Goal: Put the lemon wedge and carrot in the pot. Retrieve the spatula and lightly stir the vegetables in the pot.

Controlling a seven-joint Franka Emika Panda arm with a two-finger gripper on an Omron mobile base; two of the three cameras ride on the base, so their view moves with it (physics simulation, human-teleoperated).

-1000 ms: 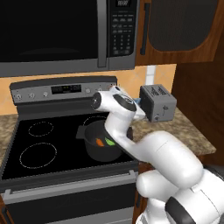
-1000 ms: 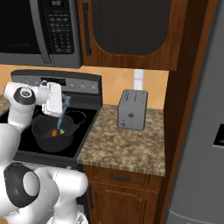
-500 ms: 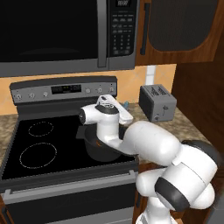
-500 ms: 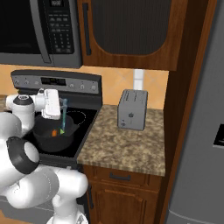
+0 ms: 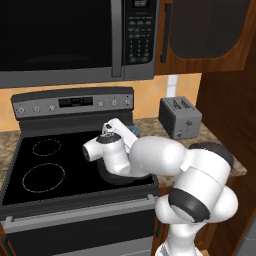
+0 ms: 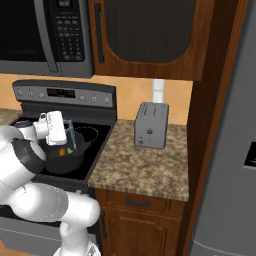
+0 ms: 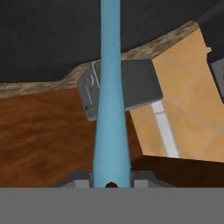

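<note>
Left base view: the arm is leaning over the pot (image 5: 117,176) on the stove (image 5: 45,170).

Right base view: the spatula (image 6: 70,132) is pointing down toward the carrot (image 6: 62,152) and lemon wedge (image 6: 69,149) inside the pot.

Hand view: the fingers (image 7: 111,183) are clenching the spatula's handle, its long axis running straight ahead.

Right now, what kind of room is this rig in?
A simulated home kitchen, most likely: black glass-top electric stove under a dark over-range microwave, silver two-slot toaster on a speckled granite counter.
</note>
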